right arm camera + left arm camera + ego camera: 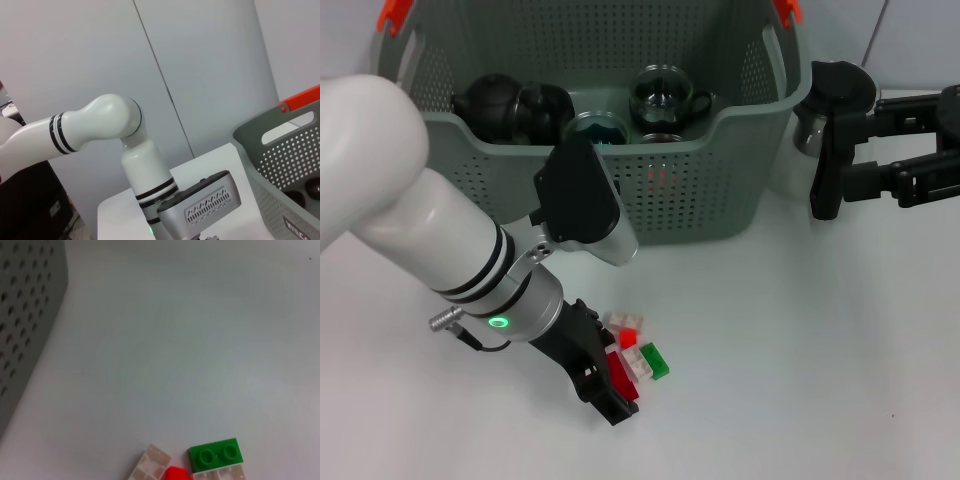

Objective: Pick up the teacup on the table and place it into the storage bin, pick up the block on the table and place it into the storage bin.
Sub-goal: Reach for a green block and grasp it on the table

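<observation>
The storage bin (700,190) stands at the back of the table, and its perforated wall also fills one side of the left wrist view (25,315). It holds a black teapot (490,105), a dark cup (595,130) and a glass teapot (665,95). The teacup stands on the table just outside the bin's right wall. A cluster of small blocks lies in front of the bin: a red block (623,375), white blocks (638,362) and a green block (655,362) (215,455). My left gripper (610,385) is down on this cluster, against the red block. My right gripper (830,150) hangs beside the bin's right wall.
White tabletop (800,350) stretches to the right of the blocks. The bin has orange-red handle clips (392,15) (300,99). My left arm (450,250) crosses the front left and shows in the right wrist view (115,125).
</observation>
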`<state>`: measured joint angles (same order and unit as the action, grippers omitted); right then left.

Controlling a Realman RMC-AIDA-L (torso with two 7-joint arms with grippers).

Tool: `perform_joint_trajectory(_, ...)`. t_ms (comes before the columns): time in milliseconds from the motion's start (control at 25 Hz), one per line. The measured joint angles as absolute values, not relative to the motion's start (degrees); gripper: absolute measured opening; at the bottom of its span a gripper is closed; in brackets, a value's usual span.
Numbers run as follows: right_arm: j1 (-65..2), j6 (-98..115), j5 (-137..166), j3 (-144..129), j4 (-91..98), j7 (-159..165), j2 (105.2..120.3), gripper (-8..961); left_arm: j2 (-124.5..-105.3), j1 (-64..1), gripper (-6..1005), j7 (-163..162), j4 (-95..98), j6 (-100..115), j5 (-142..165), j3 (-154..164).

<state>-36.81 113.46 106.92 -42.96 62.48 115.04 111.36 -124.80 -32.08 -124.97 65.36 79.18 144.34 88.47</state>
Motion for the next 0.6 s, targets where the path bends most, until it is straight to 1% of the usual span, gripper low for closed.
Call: perform_joint_trajectory(600,-36.6,113.5,107.0,-42.1,61.9,114.3,111.24,899,-124.70,-33.0,920,-125.7,65.9,80.1,145.2,88.2)
